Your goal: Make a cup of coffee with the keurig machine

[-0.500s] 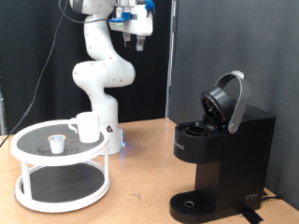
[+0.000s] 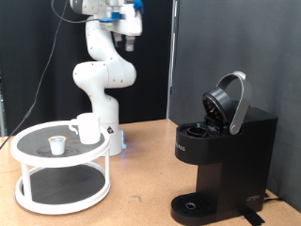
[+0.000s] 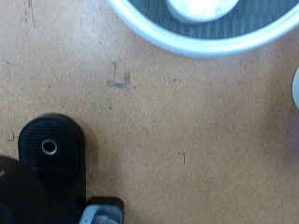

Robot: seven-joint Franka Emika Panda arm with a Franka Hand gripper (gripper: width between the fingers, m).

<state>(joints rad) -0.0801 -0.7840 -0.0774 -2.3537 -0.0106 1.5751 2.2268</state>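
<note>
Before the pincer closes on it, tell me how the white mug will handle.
The white mug looks like glazed ceramic: probably rigid, smooth enough to slip, and breakable if dropped. Standing upright on the round tray beside the coffee pod, it seems stable, though its side handle could swing it off-centre.

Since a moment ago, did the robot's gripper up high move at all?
Yes. The gripper went level toward the exterior view's left, farther from the boxy black coffee maker with its lid open.
</note>
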